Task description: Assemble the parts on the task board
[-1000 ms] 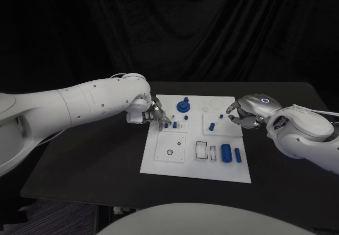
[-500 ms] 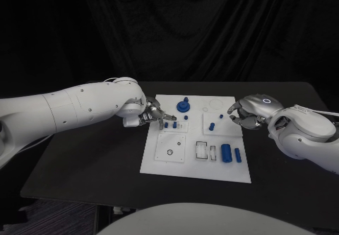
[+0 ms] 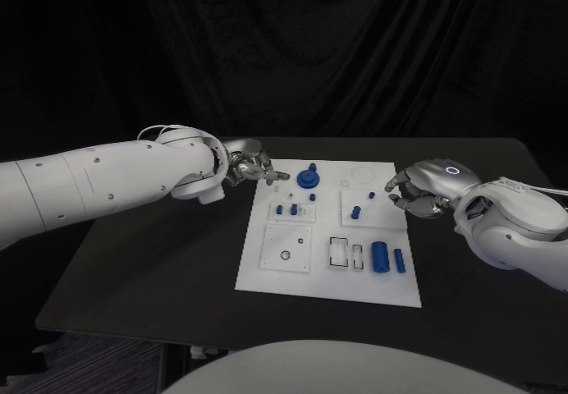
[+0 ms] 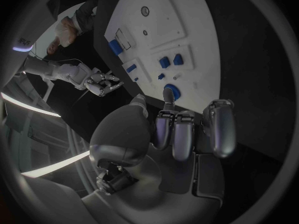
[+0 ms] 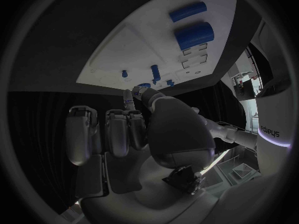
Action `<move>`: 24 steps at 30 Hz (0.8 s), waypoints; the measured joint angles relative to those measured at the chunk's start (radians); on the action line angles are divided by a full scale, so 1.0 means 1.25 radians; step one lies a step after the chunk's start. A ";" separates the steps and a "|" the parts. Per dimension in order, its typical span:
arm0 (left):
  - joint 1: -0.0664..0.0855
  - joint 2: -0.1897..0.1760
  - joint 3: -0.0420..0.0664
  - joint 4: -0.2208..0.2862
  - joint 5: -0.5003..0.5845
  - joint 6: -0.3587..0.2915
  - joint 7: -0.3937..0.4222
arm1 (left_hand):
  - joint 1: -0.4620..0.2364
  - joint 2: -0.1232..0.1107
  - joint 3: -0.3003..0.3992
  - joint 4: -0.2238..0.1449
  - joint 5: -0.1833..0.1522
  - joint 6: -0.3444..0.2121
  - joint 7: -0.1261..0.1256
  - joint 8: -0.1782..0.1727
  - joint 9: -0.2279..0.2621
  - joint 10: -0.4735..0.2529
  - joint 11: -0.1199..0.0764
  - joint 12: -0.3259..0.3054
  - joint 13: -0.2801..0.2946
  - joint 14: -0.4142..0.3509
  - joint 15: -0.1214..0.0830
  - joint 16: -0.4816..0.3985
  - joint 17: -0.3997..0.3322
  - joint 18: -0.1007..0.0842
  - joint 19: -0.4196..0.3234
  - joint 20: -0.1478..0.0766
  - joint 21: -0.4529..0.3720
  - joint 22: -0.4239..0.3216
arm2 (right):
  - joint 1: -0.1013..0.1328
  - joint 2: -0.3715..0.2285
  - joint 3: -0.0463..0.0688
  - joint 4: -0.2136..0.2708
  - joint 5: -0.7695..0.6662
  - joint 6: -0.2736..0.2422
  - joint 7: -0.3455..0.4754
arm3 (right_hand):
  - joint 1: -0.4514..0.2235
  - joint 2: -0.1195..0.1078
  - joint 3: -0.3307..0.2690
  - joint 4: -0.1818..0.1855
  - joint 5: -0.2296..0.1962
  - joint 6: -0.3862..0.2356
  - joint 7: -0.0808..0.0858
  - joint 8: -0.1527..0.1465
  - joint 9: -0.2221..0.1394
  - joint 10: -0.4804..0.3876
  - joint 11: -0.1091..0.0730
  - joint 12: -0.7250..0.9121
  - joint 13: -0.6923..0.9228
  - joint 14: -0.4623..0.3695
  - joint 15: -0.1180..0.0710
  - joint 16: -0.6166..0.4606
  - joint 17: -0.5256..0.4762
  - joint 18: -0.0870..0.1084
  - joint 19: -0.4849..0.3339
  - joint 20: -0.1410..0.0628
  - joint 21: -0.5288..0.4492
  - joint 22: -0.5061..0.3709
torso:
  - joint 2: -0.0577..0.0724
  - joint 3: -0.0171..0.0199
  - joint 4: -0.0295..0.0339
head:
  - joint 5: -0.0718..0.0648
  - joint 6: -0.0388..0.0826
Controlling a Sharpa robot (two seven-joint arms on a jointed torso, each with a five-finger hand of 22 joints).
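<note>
Black table [image 3: 154, 271] carries the white task board [image 3: 310, 275] at its middle. My left hand [image 3: 251, 170] sits off the board's far left corner, fingers curled in on nothing. My right hand [image 3: 414, 194] hangs at the board's right edge, likewise curled and holding nothing. Blue parts: large cylinder [image 3: 379, 255] near the right edge, knob [image 3: 309, 177] at the far edge.

Robot test lab, probably. Black table [image 3: 142, 271] fills the frame's middle, black curtain [image 3: 355, 66] across the top; white task board [image 3: 302, 283] at centre carries small blue parts [image 3: 380, 255].
</note>
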State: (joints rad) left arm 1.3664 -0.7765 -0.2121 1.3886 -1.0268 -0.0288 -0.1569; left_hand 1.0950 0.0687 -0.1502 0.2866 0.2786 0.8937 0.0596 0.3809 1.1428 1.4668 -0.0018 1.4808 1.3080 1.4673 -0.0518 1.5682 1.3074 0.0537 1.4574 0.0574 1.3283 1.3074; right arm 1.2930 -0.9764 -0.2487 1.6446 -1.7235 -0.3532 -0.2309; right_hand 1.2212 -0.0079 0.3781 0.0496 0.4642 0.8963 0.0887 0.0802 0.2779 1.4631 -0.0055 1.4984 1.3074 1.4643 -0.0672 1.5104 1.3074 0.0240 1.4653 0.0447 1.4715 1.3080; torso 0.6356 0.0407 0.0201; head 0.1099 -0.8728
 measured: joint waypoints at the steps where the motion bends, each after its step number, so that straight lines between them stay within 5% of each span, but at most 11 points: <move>1: 0.001 -0.001 0.000 0.000 -0.016 -0.018 0.021 | 0.034 -0.001 -0.001 -0.001 0.018 -0.011 0.002 0.017 0.018 0.000 0.000 -0.012 0.000 0.000 0.000 0.000 0.000 0.000 -0.008 0.000 -0.010 0.000 | 0.000 0.000 0.000 0.000 0.000 0.000 0.000 | 0.000 0.000 0.000 0.000 0.000 0.000 0.000 0.000 0.000 0.000 0.000 0.000 0.000 0.000 0.000 0.000 0.000 0.000 0.000 0.000 0.000 0.000 | 0.000 0.0000 0.0001 | 0.000 0.000; 2: 0.001 0.000 0.000 -0.001 -0.031 -0.035 0.043 | 0.064 -0.002 0.000 -0.001 0.029 -0.026 0.003 0.027 0.031 -0.015 0.001 -0.037 0.000 0.000 0.000 0.000 0.000 0.000 -0.018 0.000 -0.023 0.000 | 0.000 0.000 0.000 0.000 0.000 0.000 0.000 | 0.000 0.000 0.000 0.000 0.000 0.000 0.000 0.000 0.000 0.000 0.000 0.000 0.000 0.000 0.000 0.000 0.000 0.000 0.000 0.000 0.000 0.000 | 0.000 0.0000 0.0002 | 0.001 0.000; 5: 0.001 0.011 0.000 -0.013 -0.083 -0.081 0.119 | 0.244 0.004 0.053 -0.039 0.029 -0.088 0.023 0.005 0.010 -0.251 0.023 -0.278 -0.022 -0.001 0.021 -0.045 0.000 0.014 -0.092 0.017 -0.114 0.000 | 0.000 0.001 0.000 0.000 0.000 -0.001 0.000 | 0.000 0.000 0.000 0.000 0.000 0.000 0.000 0.000 0.000 0.000 0.000 0.000 0.000 0.000 0.000 0.000 0.000 0.000 0.000 0.000 0.000 0.000 | 0.000 0.0000 0.0001 | 0.001 0.000; 7: 0.001 0.028 0.000 -0.029 -0.125 -0.106 0.172 | 0.345 -0.010 0.149 -0.054 -0.031 -0.108 0.043 -0.026 -0.042 -0.437 0.043 -0.486 -0.142 -0.015 0.044 -0.078 0.000 0.019 -0.147 0.034 -0.154 0.000 | 0.000 0.003 0.000 0.000 0.000 -0.001 0.000 | 0.000 0.000 0.000 0.000 0.000 0.000 0.000 0.000 0.000 0.000 0.000 0.000 0.000 0.000 0.000 0.000 0.000 0.000 0.000 0.000 0.000 0.000 | 0.000 -0.0002 -0.0003 | 0.001 0.000; 8: 0.002 0.036 0.000 -0.037 -0.143 -0.116 0.192 | 0.362 -0.026 0.183 -0.048 -0.029 -0.115 0.050 -0.045 -0.071 -0.483 0.049 -0.559 -0.194 -0.026 0.054 -0.086 0.000 0.019 -0.167 0.038 -0.166 0.000 | 0.000 0.004 0.000 -0.001 0.000 -0.002 0.000 | 0.000 0.000 0.000 0.000 0.000 0.000 0.000 0.000 0.000 0.000 0.000 0.000 0.000 0.000 0.000 0.000 0.000 0.000 0.000 0.000 0.000 0.000 | 0.000 -0.0005 -0.0005 | 0.001 0.000; 11: 0.001 0.069 0.000 -0.069 -0.213 -0.142 0.258 | 0.402 -0.068 0.268 -0.036 -0.021 -0.115 0.044 -0.087 -0.169 -0.513 0.047 -0.682 -0.322 -0.071 0.053 -0.109 0.000 0.019 -0.194 0.043 -0.160 0.000 | 0.000 0.007 0.000 -0.003 0.000 -0.003 0.001 | 0.000 0.000 0.000 0.000 0.000 0.000 0.000 0.000 0.000 0.000 0.000 0.000 0.000 0.000 0.000 0.000 0.000 0.000 0.000 0.000 0.000 0.000 | 0.001 -0.0012 -0.0014 | 0.001 0.000; 16: -0.008 0.121 0.000 -0.123 -0.326 -0.175 0.331 | 0.388 -0.142 0.362 -0.021 -0.029 -0.109 0.017 -0.241 -0.418 -0.549 0.029 -0.868 -0.550 -0.050 0.038 -0.120 0.000 0.019 -0.106 0.041 -0.058 0.000 | 0.000 0.009 0.000 -0.005 0.000 -0.006 0.002 | 0.000 0.000 0.000 0.000 0.000 0.000 0.000 0.000 0.000 0.000 0.000 0.000 0.000 0.000 0.000 0.000 0.000 0.000 0.000 0.000 0.000 0.000 | 0.001 -0.0014 -0.0029 | 0.001 0.000; 19: -0.018 0.149 0.000 -0.150 -0.387 -0.194 0.356 | 0.373 -0.159 0.384 -0.035 -0.029 -0.106 -0.010 -0.251 -0.522 -0.564 0.018 -0.938 -0.657 -0.064 0.017 -0.168 0.000 0.019 -0.082 0.031 -0.044 0.000 | 0.000 0.011 0.000 -0.007 0.000 -0.008 0.002 | 0.000 0.000 0.000 0.000 0.000 0.000 0.000 0.000 0.000 0.000 0.000 0.000 0.000 0.000 0.000 0.000 0.000 0.000 0.000 0.000 0.000 0.000 | 0.001 -0.0014 -0.0031 | 0.000 0.000; 24: -0.027 0.181 0.000 -0.177 -0.454 -0.209 0.375 | 0.361 -0.172 0.381 -0.050 -0.042 -0.086 -0.051 -0.251 -0.581 -0.566 0.017 -0.965 -0.723 -0.063 0.011 -0.180 -0.014 0.019 -0.076 0.026 -0.044 0.000 | 0.000 0.012 0.000 -0.008 0.000 -0.009 0.003 | 0.000 0.000 0.000 0.000 0.000 0.000 0.000 0.000 0.000 0.000 0.000 0.000 0.000 0.000 0.000 0.000 0.000 0.000 0.000 0.000 0.000 0.000 | 0.002 -0.0008 -0.0035 | -0.002 0.000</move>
State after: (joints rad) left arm 1.3333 -0.5503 -0.2126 1.1668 -1.5941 -0.2899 0.3123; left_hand 1.5462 -0.1460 0.3258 0.2244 0.2256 0.7866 -0.0042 0.0666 0.4169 0.7593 0.0192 0.2739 0.4044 1.3884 -0.0377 1.3434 1.2901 0.0771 1.3623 0.0897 1.2737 1.3073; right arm 1.2928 -0.9608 -0.2486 1.6343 -1.7235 -0.3650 -0.2275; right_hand 1.2211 -0.0078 0.3781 0.0496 0.4642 0.8963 0.0887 0.0802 0.2780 1.4631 -0.0055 1.4984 1.3073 1.4643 -0.0672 1.5104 1.3074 0.0240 1.4653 0.0447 1.4715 1.3077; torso 0.6378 0.0397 0.0157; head 0.1077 -0.8728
